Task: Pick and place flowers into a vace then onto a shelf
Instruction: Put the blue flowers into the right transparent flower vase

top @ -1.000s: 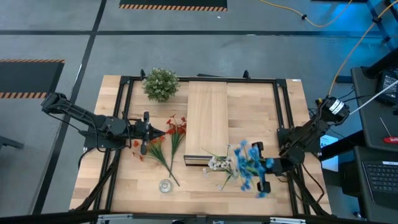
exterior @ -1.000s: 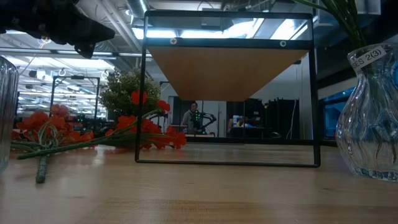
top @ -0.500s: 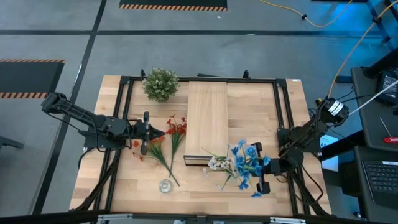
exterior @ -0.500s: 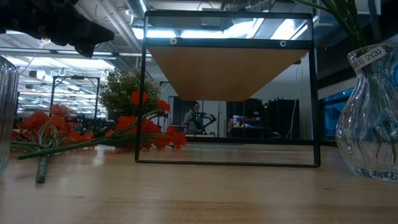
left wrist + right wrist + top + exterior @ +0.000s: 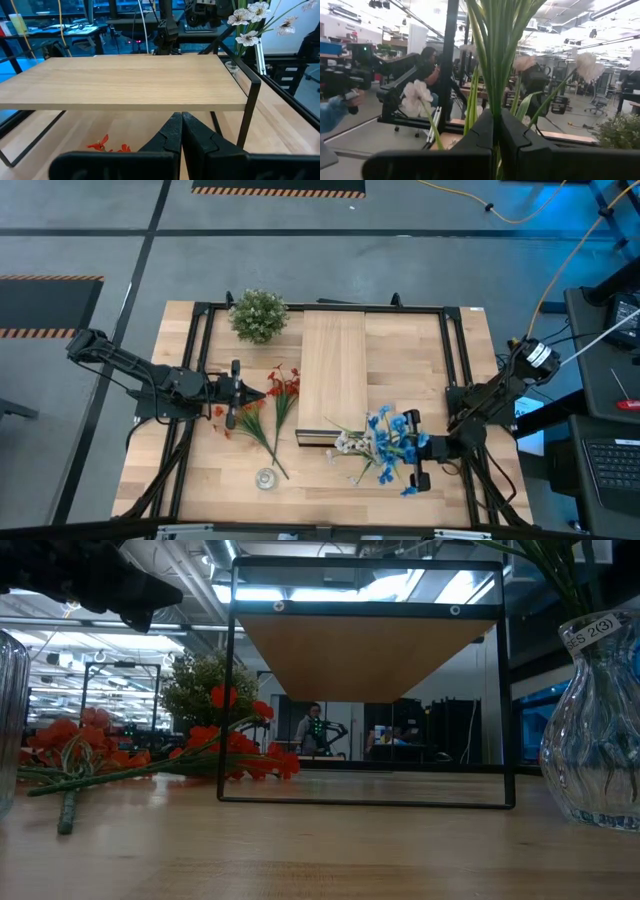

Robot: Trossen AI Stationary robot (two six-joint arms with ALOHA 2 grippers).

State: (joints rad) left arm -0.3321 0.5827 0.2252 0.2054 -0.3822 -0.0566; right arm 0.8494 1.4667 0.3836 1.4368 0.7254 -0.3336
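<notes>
The shelf (image 5: pixel 333 375), a pale wood top on a thin black frame, stands mid-table. Red-orange flowers (image 5: pixel 262 412) lie flat on the table to its left. My left gripper (image 5: pixel 258 393) hovers shut over them, pointing at the shelf (image 5: pixel 125 82). White flowers (image 5: pixel 347 443) sit by the shelf's near end. Blue flowers (image 5: pixel 392 442) stand beside them, in my shut right gripper (image 5: pixel 400 450). A clear glass vase (image 5: pixel 595 740) holds green stems; I cannot tell which sprays these are. My right gripper pinches a bunch of green stems (image 5: pixel 495 100) between its two fingers (image 5: pixel 517 145). The fingers come level from the table's right and lie across the upright stems. The blooms stand above the fingers. The stems' lower ends are hidden by the gripper.
A round bushy green-white plant (image 5: pixel 259 314) stands at the far edge, left of the shelf. A small empty glass (image 5: pixel 265 478) sits near the table's near edge. A black rail frame (image 5: pixel 452 340) borders the table. People show in the room beyond.
My right gripper has carried the blue flowers a little toward the table's left, closer to the white flowers and the shelf's near end. It has stayed shut on the stems.
</notes>
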